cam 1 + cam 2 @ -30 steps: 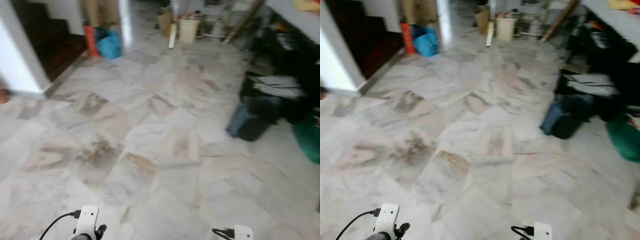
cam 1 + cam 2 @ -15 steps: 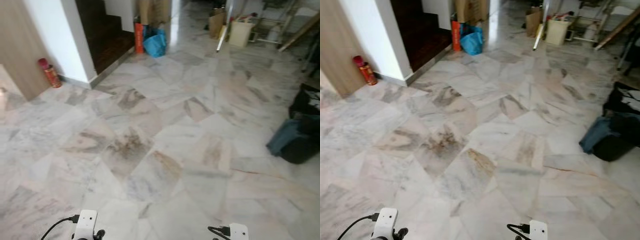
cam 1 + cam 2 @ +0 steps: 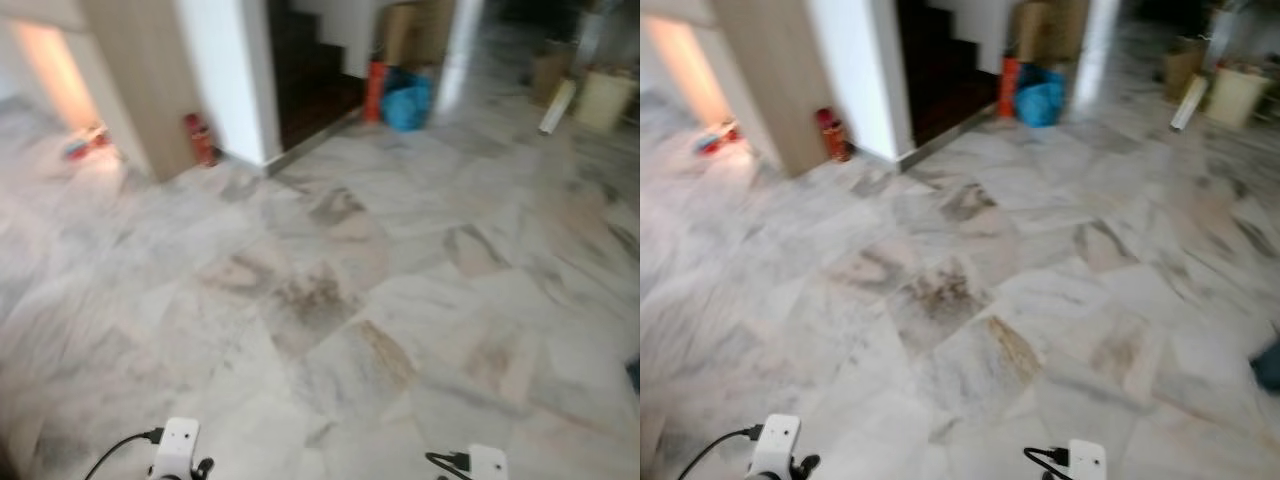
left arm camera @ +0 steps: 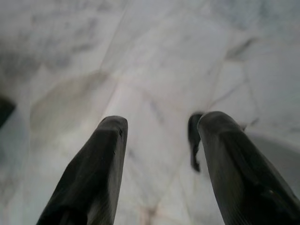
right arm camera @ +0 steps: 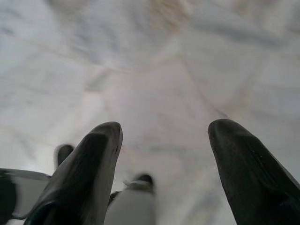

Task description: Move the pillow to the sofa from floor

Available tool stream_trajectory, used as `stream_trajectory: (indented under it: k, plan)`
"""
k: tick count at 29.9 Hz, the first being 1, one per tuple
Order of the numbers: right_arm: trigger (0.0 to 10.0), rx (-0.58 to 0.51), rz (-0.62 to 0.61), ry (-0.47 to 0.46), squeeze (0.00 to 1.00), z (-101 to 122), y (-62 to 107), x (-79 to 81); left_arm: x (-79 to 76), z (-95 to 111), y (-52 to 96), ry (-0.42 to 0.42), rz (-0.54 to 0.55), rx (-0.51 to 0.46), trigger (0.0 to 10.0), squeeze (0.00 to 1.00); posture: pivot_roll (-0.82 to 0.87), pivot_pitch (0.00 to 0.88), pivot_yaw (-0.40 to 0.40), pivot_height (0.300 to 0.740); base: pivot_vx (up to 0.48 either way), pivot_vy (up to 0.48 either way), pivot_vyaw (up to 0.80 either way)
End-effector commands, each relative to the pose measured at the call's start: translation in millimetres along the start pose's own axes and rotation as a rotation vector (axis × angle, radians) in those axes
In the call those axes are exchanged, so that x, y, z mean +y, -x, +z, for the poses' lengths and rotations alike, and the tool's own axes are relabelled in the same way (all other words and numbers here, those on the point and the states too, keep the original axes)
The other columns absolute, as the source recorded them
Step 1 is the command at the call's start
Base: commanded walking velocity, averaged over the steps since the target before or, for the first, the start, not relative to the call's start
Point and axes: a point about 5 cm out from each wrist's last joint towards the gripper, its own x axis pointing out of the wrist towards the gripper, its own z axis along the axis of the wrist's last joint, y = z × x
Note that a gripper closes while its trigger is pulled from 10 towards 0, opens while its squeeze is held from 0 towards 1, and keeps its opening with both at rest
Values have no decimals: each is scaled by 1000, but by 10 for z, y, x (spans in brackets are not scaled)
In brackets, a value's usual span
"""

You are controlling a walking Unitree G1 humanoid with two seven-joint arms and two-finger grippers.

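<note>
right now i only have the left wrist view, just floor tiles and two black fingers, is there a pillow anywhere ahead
Observer: No pillow that I can make out; the head views show marble floor running to a dark stairway.
Operator: anything on the floor near that
Observer: A blue bag lies by a white pillar.
Operator: is the right gripper holding anything
Observer: No, the right gripper is open over bare tile.

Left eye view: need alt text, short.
Blurred view down over a marble floor with both arms low at the bottom edge. At the far side, a white wall and a wood panel flank a dark stairway; a red can stands at the panel's foot, a blue bag and boxes beyond.
</note>
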Motion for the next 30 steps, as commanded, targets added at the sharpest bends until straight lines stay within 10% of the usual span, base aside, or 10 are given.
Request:
stream_trajectory:
  k: [1,30]
  plan:
    - [10000,21,-21,-2,0,-66,23,-76,-30,21,-9,-1,-9,-1,10000,0,29,0,-18,740,0,0,800]
    - [10000,-4,-6,10,0,-18,11,-33,-45,27,-12,29,10,-6,10000,0,37,0,-31,740,0,0,800]
